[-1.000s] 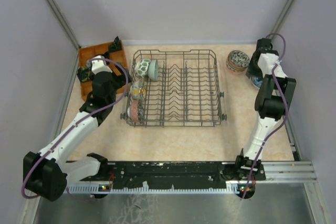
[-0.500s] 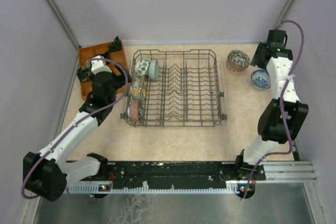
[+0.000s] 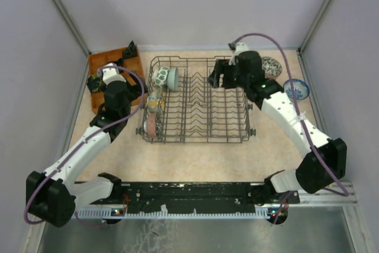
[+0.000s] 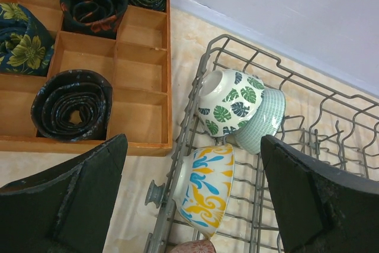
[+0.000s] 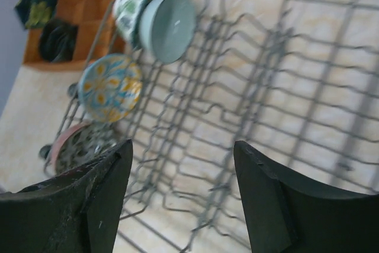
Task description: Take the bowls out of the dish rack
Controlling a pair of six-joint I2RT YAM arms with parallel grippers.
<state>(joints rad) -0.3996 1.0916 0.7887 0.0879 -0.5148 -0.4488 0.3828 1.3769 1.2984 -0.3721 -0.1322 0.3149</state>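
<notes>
The dish rack is a long basket of dark grey wire with rows of upright tines, standing in the middle of the pale counter. Four bowls sit on edge along the rack's left end. At its far left corner a white bowl with green leaves is tipped on its side, and a pale green ribbed bowl leans against it on the inward side. Next toward the rack's near side comes a white bowl with yellow and blue scrolls, then a pink-rimmed bowl with a dark speckled inside at the near left corner. The rest of the rack holds only tines.

Right of the rack, on the counter, stand a dark-patterned bowl and, just beyond it, a blue and white bowl.

The right fingers hang over the rack's far right part, spread apart with nothing between them. The left fingers are spread wide above the rack's left rim, gripping nothing. An orange-brown tray of rolled ties lies left of the rack
</notes>
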